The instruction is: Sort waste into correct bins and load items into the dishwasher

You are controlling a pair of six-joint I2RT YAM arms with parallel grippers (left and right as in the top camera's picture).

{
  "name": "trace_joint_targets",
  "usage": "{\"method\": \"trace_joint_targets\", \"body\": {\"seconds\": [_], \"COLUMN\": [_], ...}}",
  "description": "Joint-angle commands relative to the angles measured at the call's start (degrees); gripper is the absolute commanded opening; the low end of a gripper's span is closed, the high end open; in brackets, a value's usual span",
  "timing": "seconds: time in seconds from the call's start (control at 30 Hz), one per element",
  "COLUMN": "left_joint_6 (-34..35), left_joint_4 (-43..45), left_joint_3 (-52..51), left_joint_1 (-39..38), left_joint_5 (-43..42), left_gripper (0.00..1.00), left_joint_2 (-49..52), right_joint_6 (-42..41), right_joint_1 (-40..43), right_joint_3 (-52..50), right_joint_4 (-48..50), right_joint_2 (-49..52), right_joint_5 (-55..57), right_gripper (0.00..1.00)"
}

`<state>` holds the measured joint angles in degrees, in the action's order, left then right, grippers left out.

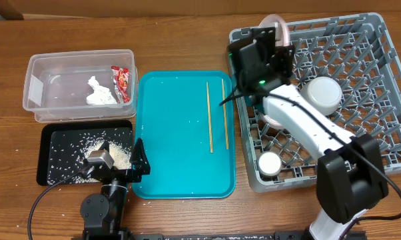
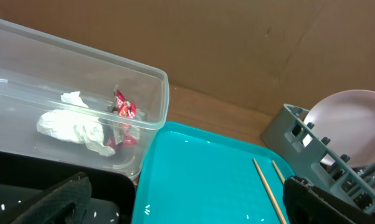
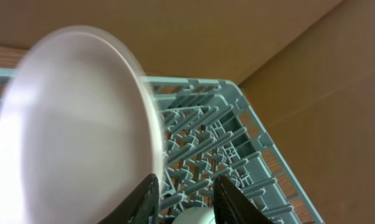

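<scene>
Wooden table (image 1: 187, 27), brown cardboard wall (image 2: 237, 37) behind it.

Left side, far: clear bin (image 1: 34, 73) holding a crumpled white tissue (image 1: 99, 93) and a red wrapper (image 1: 122, 81), the two lying just beside each other at the bin's right end.

Left side, near: black tray (image 1: 44, 160) scattered with rice grains (image 1: 117, 157), thickest towards its right edge.

Centre: teal tray (image 1: 174, 147), touching or nearly touching the black tray. Two chopsticks (image 1: 210, 117) lie on its right half, roughly parallel and apart, pointing away from the robot.

Right: grey dish rack (image 1: 374, 80). Inside it are a white bowl (image 1: 322, 93) mid-rack and a small white cup (image 1: 269, 163) at the near left corner.

Pink plate (image 3: 75, 124) stands on edge at the rack's far left corner, upright among the tines. It also shows in the left wrist view, rising above the rack wall.

Right gripper (image 3: 186, 180) is over that same corner. Jaws are apart, with rack tines visible in the gap. The plate's rim runs down to the left-hand finger (image 3: 144, 199); contact there cannot be judged, and the plate is blurred.

Left gripper (image 1: 120, 160) is raised above the seam between black tray and teal tray. Jaws are spread wide and hold nothing.
</scene>
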<state>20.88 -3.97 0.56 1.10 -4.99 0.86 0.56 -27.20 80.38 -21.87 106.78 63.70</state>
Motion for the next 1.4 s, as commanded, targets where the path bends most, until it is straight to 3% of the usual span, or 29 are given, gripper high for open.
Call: {"method": "trace_joint_targets", "body": {"seconds": [0.0, 0.1, 0.17, 0.27, 0.3, 0.43, 0.53, 0.67, 0.83, 0.9, 0.97, 1.03, 1.2, 1.37], "left_joint_6": [0.1, 0.1, 0.1, 0.1, 0.1, 0.1, 0.1, 0.1, 0.1, 0.1, 0.1, 0.1, 0.1, 0.1], "left_joint_4": [0.0, 0.0, 0.0, 0.0, 0.0, 0.0, 0.0, 0.0, 0.0, 0.0, 0.0, 0.0, 0.0, 0.0], "left_joint_3": [-0.3, -0.3, -0.3, -0.3, -0.3, -0.3, -0.3, -0.3, -0.3, -0.3, -0.3, -0.3, -0.3, -0.3], "left_joint_1": [-0.4, -0.4, -0.4, -0.4, -0.4, -0.4, -0.4, -0.4, -0.4, -0.4, -0.4, -0.4, -0.4, -0.4], "left_joint_5": [-0.4, -0.4, -0.4, -0.4, -0.4, -0.4, -0.4, -0.4, -0.4, -0.4, -0.4, -0.4, -0.4, -0.4], "left_gripper": [1.00, 1.00, 1.00, 1.00, 1.00, 1.00, 1.00, 1.00, 1.00, 1.00, 1.00, 1.00, 1.00, 1.00], "left_joint_2": [-0.6, -0.6, -0.6, -0.6, -0.6, -0.6, -0.6, -0.6, -0.6, -0.6, -0.6, -0.6, -0.6, -0.6], "right_joint_6": [0.8, 0.8, 0.1, -7.2, -12.4, -22.0, -27.8, -29.6, -36.4, -36.9, -36.8, -36.8, -34.3, -21.7], "right_joint_1": [-4.6, -9.9, -13.7, -15.9, -15.9, -14.3, -13.9, -13.9, -13.9, -13.9, -13.9, -13.9, -13.9, -13.6], "right_joint_3": [1.9, 1.9, 1.9, 1.9, 1.6, -0.5, -2.3, -3.2, -3.2, -3.2, -3.2, -3.1, 2.4, 10.1], "right_joint_4": [-0.1, -3.4, -9.5, -17.8, -20.5, -21.1, -20.7, -20.6, -20.6, -20.7, -20.8, -21.5, -28.8, -30.1], "right_joint_2": [-3.7, -6.1, -7.6, -8.1, -7.9, -6.3, -2.7, 1.7, 7.8, 9.2, 9.7, 9.7, 5.4, -6.8], "right_joint_5": [4.2, 2.3, -6.7, -26.8, -39.6, -59.4, -59.8, -60.0, -63.8, -63.9, -64.4, -65.5, -61.6, -45.9], "right_gripper": [0.48, 0.66, 0.66, 0.64, 0.64, 0.63, 0.63, 0.63, 0.42, 0.41, 0.28, 0.04, 0.04, 0.04]}}
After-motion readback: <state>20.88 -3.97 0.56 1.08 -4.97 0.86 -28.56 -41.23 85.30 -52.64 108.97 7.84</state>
